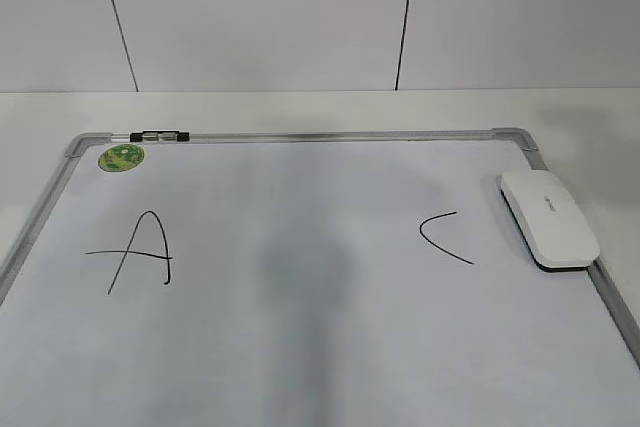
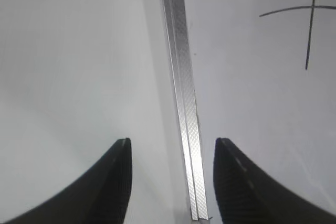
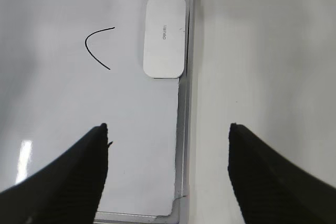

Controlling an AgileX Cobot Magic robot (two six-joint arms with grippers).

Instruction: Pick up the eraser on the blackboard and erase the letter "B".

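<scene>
Both grippers, left (image 2: 172, 148) and right (image 3: 168, 132), gape wide and empty; the eraser (image 1: 549, 217) rests at the blackboard's (image 1: 330, 136) three o'clock edge, and with no "B" between "A" (image 1: 140, 252) and "C" (image 1: 443, 236), erasing looks done.

Your exterior view cuts the blackboard (image 1: 300, 347) off along the bottom edge and at the lower left, so its near frame stays out of sight. The grey lettering on the eraser (image 1: 548, 217) is too small to read there. In the left wrist view, the letter "A" (image 2: 310, 19) runs off the upper right corner. Both wrist views crop the gripper fingers (image 2: 113, 182) (image 3: 79, 177) at the bottom.
</scene>
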